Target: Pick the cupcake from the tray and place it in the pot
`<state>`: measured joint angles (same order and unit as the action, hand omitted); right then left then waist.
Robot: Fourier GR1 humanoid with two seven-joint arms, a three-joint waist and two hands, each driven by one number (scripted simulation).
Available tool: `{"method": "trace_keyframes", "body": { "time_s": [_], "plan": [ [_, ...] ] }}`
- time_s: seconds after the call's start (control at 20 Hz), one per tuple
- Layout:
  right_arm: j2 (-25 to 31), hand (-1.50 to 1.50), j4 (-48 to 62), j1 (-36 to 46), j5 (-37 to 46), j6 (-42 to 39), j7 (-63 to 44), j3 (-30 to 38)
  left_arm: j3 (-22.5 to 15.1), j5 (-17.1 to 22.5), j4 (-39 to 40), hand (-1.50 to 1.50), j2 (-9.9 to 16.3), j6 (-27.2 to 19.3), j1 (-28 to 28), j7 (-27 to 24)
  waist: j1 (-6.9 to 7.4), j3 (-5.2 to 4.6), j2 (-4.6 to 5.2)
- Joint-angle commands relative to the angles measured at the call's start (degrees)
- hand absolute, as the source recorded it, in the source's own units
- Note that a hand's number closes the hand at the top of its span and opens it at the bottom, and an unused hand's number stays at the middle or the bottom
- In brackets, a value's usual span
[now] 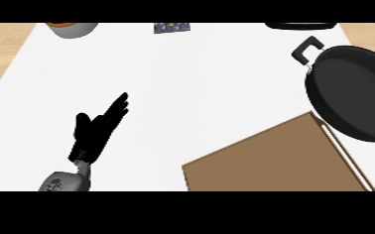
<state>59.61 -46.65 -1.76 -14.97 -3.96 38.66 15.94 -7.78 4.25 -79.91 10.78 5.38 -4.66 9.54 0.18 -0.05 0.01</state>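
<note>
The left hand (93,131) lies open, fingers straight and holding nothing, well apart from the black pot (344,91) (handled, wide).

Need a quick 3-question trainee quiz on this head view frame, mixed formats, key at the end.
1. True or false: the left hand is curled round a cupcake.
2. Which thing lies nearest the black pot? A) grey bowl B) brown tray C) the left hand
3. Fill in: the right hand is ____ in this view.

Key: 1 false, its fingers are straight and it holds nothing. 2 B, the tray's corner meets the pot's rim. 3 not visible.
</note>
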Motion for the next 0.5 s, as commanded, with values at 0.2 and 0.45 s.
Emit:
{"method": "trace_keyframes", "body": {
  "time_s": [0.2, 0.45],
  "plan": [
    [2.0, 1.50, -8.2, 11.7, 7.5, 3.1, -18.0, -7.0, 0.9, -0.2, 2.5, 0.00, -0.9, 1.3, -1.8, -1.9, 0.65, 0.00, 0.12],
    [0.1, 1.50, -7.3, 17.5, 15.5, 4.2, -23.3, -12.8, -0.7, -1.9, -0.2, 0.00, -1.7, 0.5, 1.9, -2.3, 1.09, 0.05, 0.14]
  ]
}}
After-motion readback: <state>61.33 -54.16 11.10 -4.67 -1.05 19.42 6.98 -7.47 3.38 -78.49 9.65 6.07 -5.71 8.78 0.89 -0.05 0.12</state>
